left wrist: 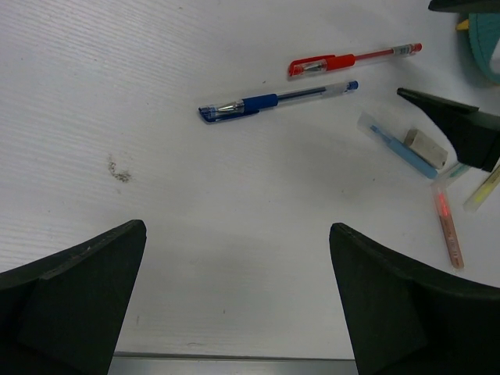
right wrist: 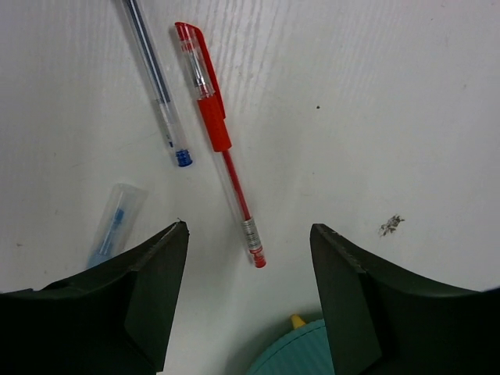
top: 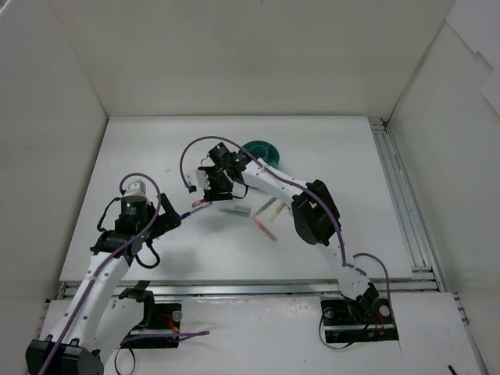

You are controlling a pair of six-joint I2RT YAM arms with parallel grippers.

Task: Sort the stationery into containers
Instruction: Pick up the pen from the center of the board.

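Step in hand, as judged: picking the red pen (right wrist: 215,129). The right gripper (right wrist: 248,234) hovers over the pen's tip end with its jaws partly open and nothing held. The blue pen (right wrist: 156,86) lies just beside the red one at its 7 o'clock, not touching. In the top view the teal organizer (top: 263,150) sits at 1 o'clock from that gripper, near. The left gripper (left wrist: 238,234) is wide open and empty, short of both pens. Next move probably calls for a descent, fingers straddling the red barrel across its width, closing, then carrying it to a compartment, clear of the blue pen
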